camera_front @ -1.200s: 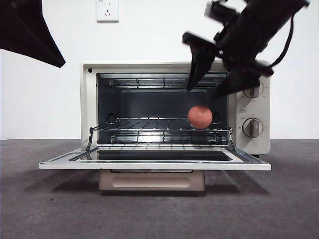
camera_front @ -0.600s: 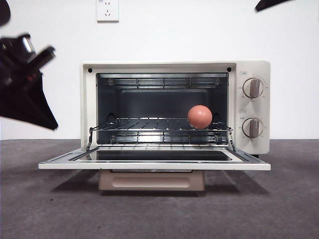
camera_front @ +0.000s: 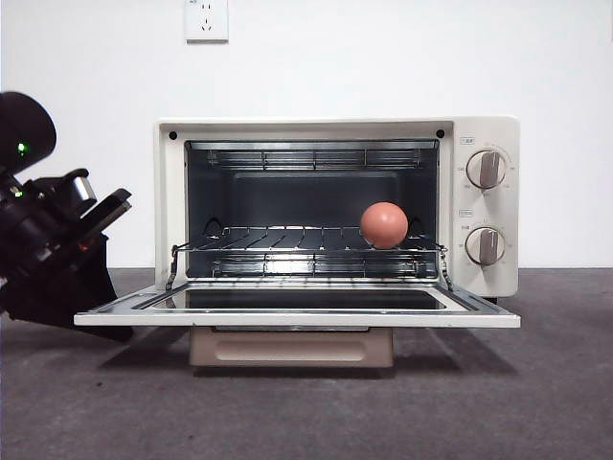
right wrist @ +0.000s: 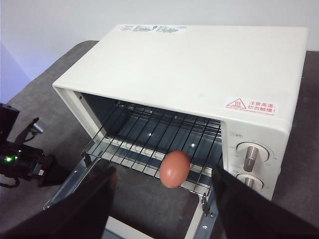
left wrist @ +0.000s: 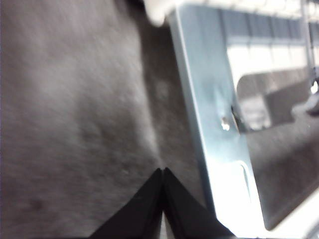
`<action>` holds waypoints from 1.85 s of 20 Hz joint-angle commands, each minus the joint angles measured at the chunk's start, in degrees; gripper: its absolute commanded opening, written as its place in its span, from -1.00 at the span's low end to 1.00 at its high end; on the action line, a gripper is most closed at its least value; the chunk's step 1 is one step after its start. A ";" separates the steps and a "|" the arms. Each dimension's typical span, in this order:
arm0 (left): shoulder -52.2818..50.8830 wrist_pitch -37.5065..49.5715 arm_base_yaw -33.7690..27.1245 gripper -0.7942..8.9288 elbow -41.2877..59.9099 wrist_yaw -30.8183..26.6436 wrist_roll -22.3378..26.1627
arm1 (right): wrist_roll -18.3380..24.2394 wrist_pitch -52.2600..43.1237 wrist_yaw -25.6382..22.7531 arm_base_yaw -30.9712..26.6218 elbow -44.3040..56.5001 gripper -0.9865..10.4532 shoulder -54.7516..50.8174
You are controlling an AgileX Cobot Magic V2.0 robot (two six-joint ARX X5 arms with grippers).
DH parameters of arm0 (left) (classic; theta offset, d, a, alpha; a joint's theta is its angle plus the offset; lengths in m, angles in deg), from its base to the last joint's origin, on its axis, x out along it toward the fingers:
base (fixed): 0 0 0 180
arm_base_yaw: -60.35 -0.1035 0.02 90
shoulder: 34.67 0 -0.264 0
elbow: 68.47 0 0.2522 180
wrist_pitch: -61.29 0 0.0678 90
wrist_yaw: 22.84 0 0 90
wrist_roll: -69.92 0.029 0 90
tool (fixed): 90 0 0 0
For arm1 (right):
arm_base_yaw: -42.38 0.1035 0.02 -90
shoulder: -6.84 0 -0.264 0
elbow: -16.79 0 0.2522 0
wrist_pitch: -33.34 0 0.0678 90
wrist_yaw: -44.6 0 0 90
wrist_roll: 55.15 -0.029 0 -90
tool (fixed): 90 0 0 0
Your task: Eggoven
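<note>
In the front view, the egg (camera_front: 384,225) is seen resting on the wire rack (camera_front: 306,240) inside the toaster oven (camera_front: 335,206), toward the side nearest the two dials (camera_front: 486,206), and the door (camera_front: 297,309) lies fully dropped open; the left gripper (camera_front: 105,216) is low beside the door's outer corner, so the step in hand is judged to be closing the door. No wording can be read on the oven front here, and the print by the dials is too small. In the left wrist view, the left gripper's (left wrist: 163,172) jaws are pressed together with nothing between them, just beside the door's metal edge (left wrist: 209,124); the tips are best slid under that edge and the lift kept slow so the egg is not rolled. In the right wrist view, the right gripper (right wrist: 162,191) is held high with jaws spread wide and empty; a red-triangle warning label (right wrist: 249,105) with Chinese characters is visible on the oven top.
</note>
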 commanded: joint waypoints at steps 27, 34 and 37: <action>-0.13 37.33 -4.81 -0.82 -0.57 20.39 -25.31 | 0.28 -0.13 -0.50 0.35 -1.03 -0.29 0.35; -11.56 25.97 -3.76 -0.82 -0.57 15.06 -19.41 | 1.01 2.16 -0.46 0.35 -1.01 -0.29 0.35; -18.47 17.00 -2.40 -0.82 -0.57 9.99 -14.67 | 1.75 2.93 -0.44 0.35 -1.01 -0.29 0.35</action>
